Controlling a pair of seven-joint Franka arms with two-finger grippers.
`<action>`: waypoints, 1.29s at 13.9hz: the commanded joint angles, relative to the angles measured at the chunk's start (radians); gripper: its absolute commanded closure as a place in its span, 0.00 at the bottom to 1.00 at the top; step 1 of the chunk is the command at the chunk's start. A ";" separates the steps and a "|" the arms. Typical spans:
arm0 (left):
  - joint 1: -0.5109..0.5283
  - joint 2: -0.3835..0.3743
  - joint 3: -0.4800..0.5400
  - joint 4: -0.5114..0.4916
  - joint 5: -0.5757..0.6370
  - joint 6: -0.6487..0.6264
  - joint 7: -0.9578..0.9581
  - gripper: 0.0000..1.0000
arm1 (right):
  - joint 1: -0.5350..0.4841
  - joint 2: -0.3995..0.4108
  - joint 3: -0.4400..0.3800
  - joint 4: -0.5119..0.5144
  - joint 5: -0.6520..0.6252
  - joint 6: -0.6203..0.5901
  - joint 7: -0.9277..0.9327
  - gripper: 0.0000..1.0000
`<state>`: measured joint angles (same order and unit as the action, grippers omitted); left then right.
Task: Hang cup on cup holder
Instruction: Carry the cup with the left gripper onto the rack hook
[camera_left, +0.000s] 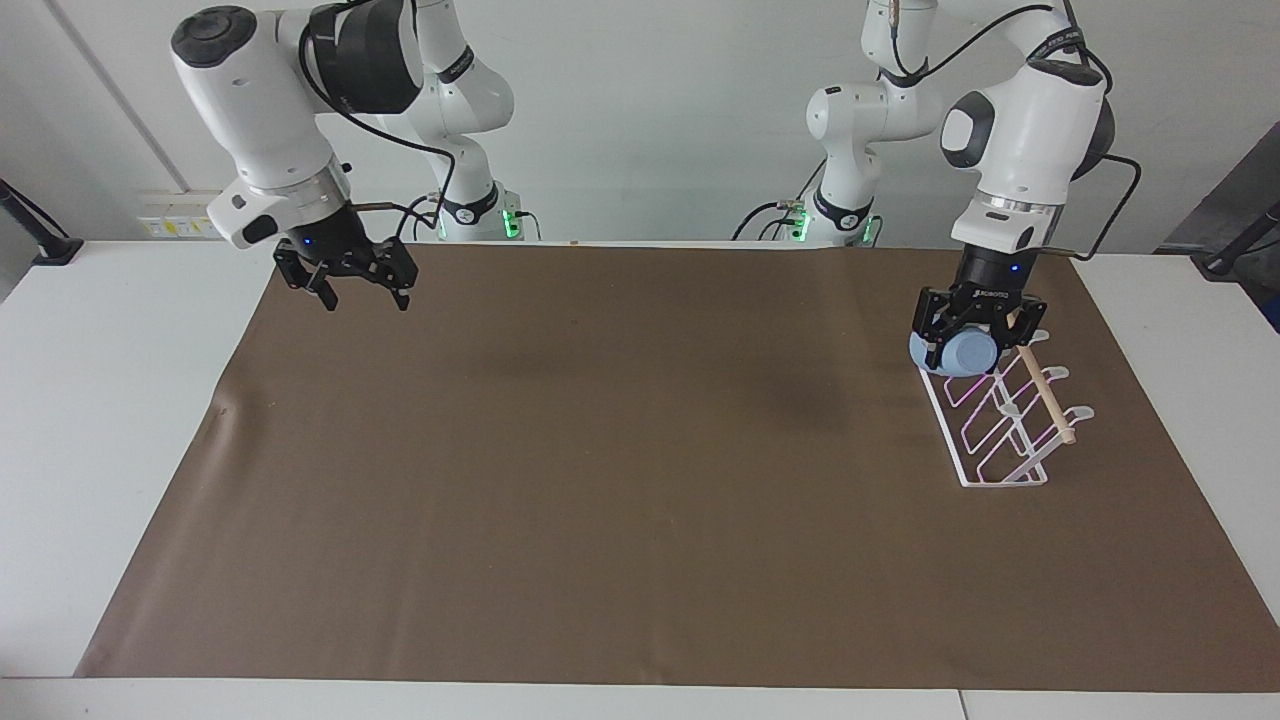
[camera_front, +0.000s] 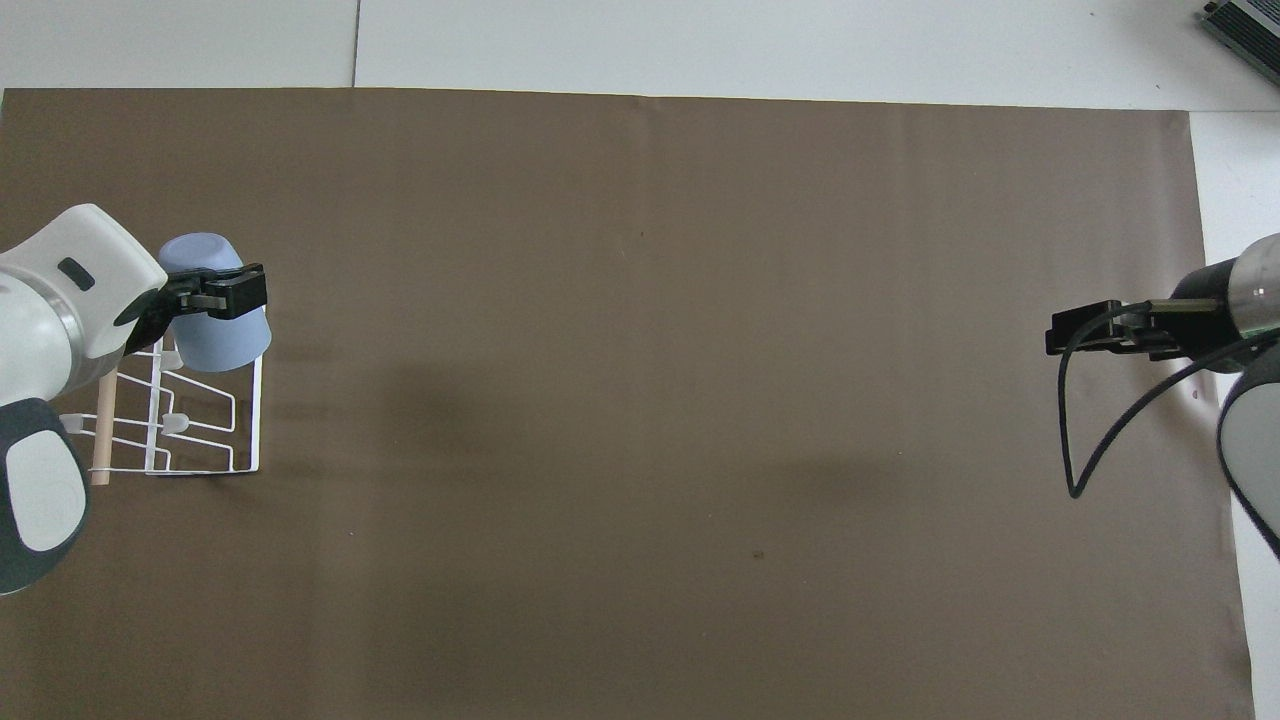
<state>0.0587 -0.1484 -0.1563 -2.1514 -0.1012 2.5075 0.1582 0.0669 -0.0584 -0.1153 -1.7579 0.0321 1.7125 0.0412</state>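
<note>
Cup (camera_left: 968, 352) in left pincer (camera_left: 977, 340) — over holder (camera_left: 1000, 420)

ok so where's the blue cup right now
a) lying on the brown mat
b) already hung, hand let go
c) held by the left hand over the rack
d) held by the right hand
c: the left hand grips the cup over the cup holder.

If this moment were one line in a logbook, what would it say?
left gripper: holding cup, over cup holder end farthest from robots | right gripper: empty, open, moving above brown mat | cup not yet hung
</note>
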 joint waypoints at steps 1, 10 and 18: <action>0.036 0.035 -0.011 -0.012 0.012 0.089 0.098 1.00 | -0.035 0.020 0.012 0.122 -0.023 -0.107 0.017 0.00; 0.072 0.101 -0.011 -0.008 -0.122 0.237 0.329 1.00 | -0.009 0.006 0.028 0.137 -0.038 -0.169 0.023 0.00; 0.075 0.099 -0.011 -0.088 -0.166 0.338 0.379 1.00 | -0.004 -0.018 0.028 0.092 -0.069 -0.162 0.009 0.00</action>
<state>0.1192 -0.0386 -0.1569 -2.1969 -0.2366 2.7951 0.5064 0.0594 -0.0375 -0.0921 -1.6157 -0.0043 1.5315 0.0520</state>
